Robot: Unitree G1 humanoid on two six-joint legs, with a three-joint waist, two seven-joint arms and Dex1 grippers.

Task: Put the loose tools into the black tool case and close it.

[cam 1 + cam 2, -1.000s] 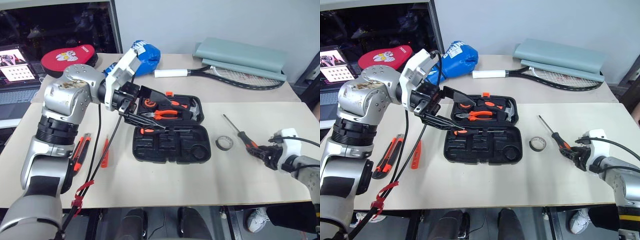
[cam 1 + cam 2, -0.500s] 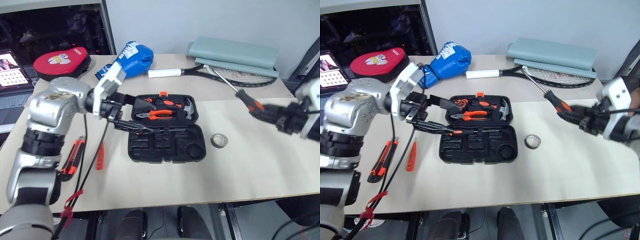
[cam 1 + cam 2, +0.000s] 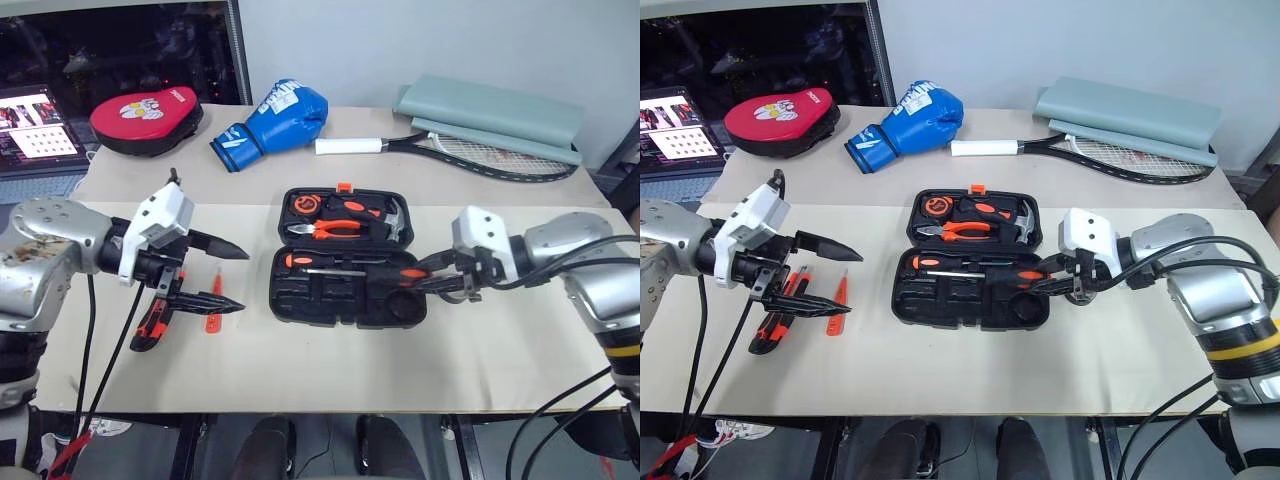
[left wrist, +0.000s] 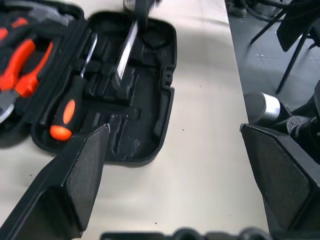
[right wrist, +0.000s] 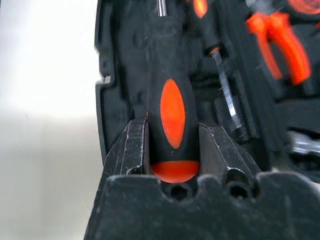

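Observation:
The black tool case (image 3: 300, 295) lies open in the middle of the table. One black-and-orange screwdriver (image 3: 298, 262) rests in a slot near the hinge. My right gripper (image 3: 428, 278) is shut on the handle of a second screwdriver (image 5: 172, 110), holding it over the case's right end with its shaft (image 4: 125, 55) pointing across the near tray. My left gripper (image 3: 245, 281) hangs open and empty left of the case. Below its fingers (image 4: 80, 170) lie the slim orange tester pen (image 3: 213, 298) and the orange-black utility knife (image 3: 150, 325).
Orange pliers (image 3: 335, 228) and a hammer (image 3: 395, 215) sit in the case's far half. Behind the case lie a blue boxing glove (image 3: 275, 108), a red pad (image 3: 145, 112), a racket (image 3: 460, 150) and a folded grey mat (image 3: 490, 110). A lit screen (image 3: 35, 118) stands far left.
My right gripper lifted the screwdriver from the table's right side, swung it left and rolled it over the case. My left gripper drew back from the case to the left and sank.

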